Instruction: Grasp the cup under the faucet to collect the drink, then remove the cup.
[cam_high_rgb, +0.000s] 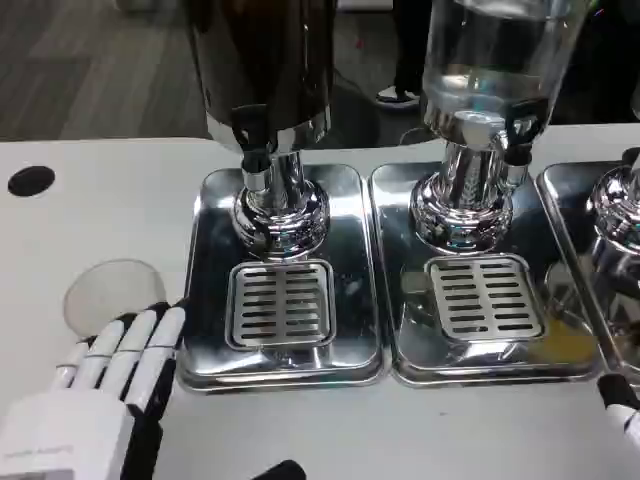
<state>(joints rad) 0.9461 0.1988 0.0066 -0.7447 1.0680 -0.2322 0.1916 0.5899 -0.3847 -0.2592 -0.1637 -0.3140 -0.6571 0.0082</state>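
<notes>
A clear plastic cup (110, 293) stands on the white table, left of the left steel drip tray (210, 300). It looks like a faint translucent circle from above. My left hand (118, 372) hovers just in front of the cup with its fingers stretched forward and slightly apart, the fingertips (165, 318) beside the cup's near right rim; it holds nothing. The dark drink dispenser (265, 60) has its black faucet (250, 130) above the left tray's grate (281, 303). At the lower right edge a sliver of my right hand (622, 400) shows.
A clear-liquid dispenser (495, 60) with a black tap (520, 125) stands on the middle tray (400, 310). A third dispenser base (618, 205) sits at the right edge. A black round hole (30, 180) marks the table's far left. A dark object (282, 470) pokes in at the bottom.
</notes>
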